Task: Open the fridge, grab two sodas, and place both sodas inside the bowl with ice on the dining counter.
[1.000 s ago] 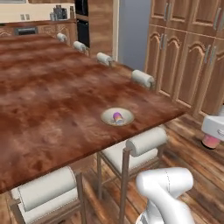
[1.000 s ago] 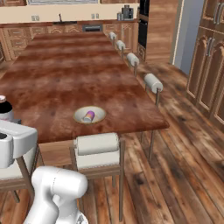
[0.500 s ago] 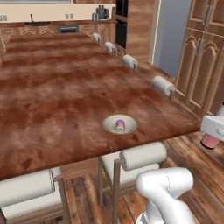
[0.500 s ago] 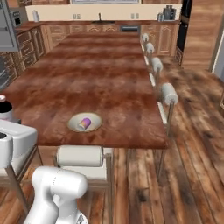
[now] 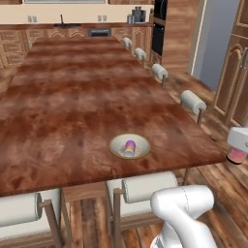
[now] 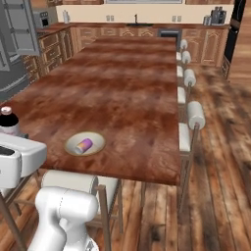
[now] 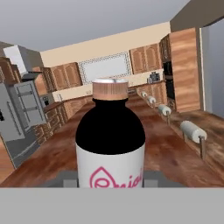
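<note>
The bowl [image 5: 129, 146] sits on the counter [image 5: 72, 101] close to its near short edge, toward the end by the right-hand corner. In it lies the can [image 5: 130, 145], on its side, purple-pink with a pale band, among whitish ice that is hard to make out. From the right base view the same bowl [image 6: 85, 143] shows the can [image 6: 84, 145] tipped flat, one end toward the rim.

The bottle [image 7: 110, 142] stands upright in the gripper [image 7: 110, 181], with the jaws partly closed on its sides: a dark upper body, a white label with pink print, a brownish cap. In the right base view its dark top [image 6: 7, 120] rises above the white hand, off the near edge of the counter and to the left of the bowl. In the left base view the pink base of the bottle [image 5: 236, 155] hangs beyond the near right corner, over the wooden floor.

White-cushioned stools [image 5: 193, 102] line the right-hand long edge, and more [image 5: 147, 186] tuck under the near edge below the bowl.

The fridge [image 6: 17, 46] stands grey past the far left corner, one door swung open with shelves showing.
</note>
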